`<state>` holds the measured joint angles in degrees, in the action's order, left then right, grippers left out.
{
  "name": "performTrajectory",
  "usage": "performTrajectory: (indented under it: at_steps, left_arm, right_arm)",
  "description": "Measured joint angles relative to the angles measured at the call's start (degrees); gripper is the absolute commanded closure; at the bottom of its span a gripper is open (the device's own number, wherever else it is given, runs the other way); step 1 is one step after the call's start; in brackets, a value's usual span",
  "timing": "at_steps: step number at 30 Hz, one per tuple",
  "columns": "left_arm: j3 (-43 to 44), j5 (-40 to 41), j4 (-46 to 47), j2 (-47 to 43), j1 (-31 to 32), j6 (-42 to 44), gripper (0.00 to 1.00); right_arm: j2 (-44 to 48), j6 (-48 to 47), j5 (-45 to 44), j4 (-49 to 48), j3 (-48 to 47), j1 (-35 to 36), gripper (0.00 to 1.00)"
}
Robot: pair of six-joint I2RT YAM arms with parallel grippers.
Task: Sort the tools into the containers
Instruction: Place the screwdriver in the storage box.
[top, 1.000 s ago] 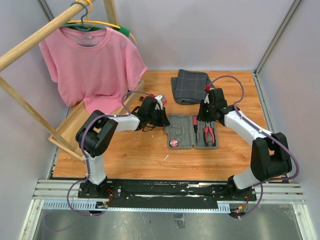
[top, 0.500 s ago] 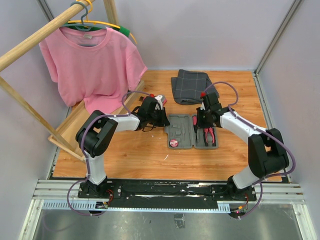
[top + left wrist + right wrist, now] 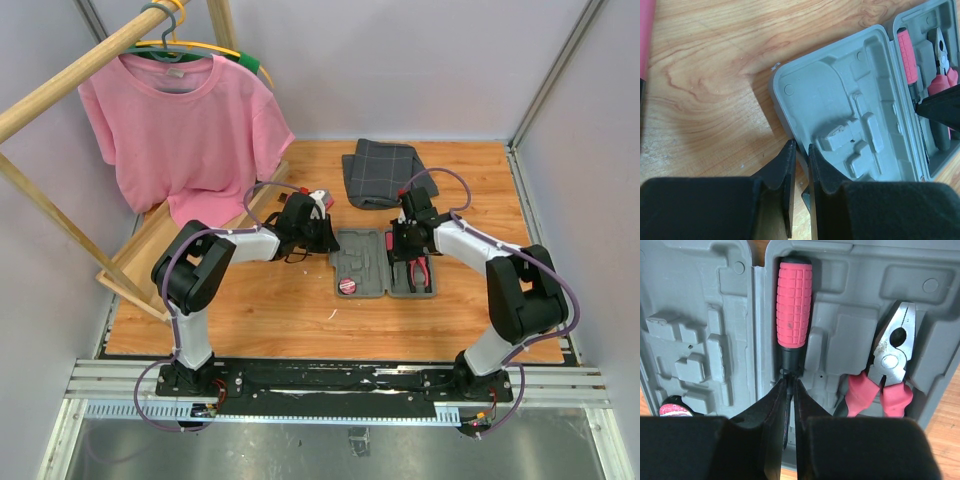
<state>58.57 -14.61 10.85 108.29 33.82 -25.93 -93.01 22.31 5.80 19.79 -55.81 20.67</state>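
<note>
Wooden table [image 3: 300, 320], with the open grey case [image 3: 360, 262] mid-table. Your left gripper [image 3: 800, 147] was clamped on the case's left rim, fingers almost touching. Your right gripper [image 3: 789, 384] was closed on the screwdriver [image 3: 794, 302] shaft, just below its red handle. The screwdriver lay in the case's right half, by the hinge. Pliers [image 3: 890, 360] sat in that same half, nearer the case's right wall. A red disc [image 3: 347, 286] was in the left half's near corner. Folded cloth [image 3: 380, 170] lay just behind the case.
</note>
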Motion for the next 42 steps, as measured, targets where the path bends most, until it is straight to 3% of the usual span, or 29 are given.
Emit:
performTrajectory:
  at_steps: [8, 16, 37, 42]
  left_arm:
    - [0.2, 0.0, -0.3, 0.0, 0.0, 0.0, 0.85]
    - [0.2, 0.1, -0.3, 0.0, 0.0, 0.0, 0.85]
    - [0.3, 0.2, -0.4, 0.0, 0.0, 0.0, 0.86]
    - [0.3, 0.4, -0.4, 0.0, 0.0, 0.1, 0.86]
  right_arm:
    - [-0.8, 0.0, 0.2, -0.1, -0.6, 0.0, 0.9]
    - [-1.8, 0.0, 0.0, 0.9, -1.7, 0.3, 0.99]
    - [-4.9, -0.3, -7.5, 5.8, -5.8, 4.9, 0.99]
    - [-2.9, -0.5, -7.3, 5.4, -4.5, 4.9, 0.89]
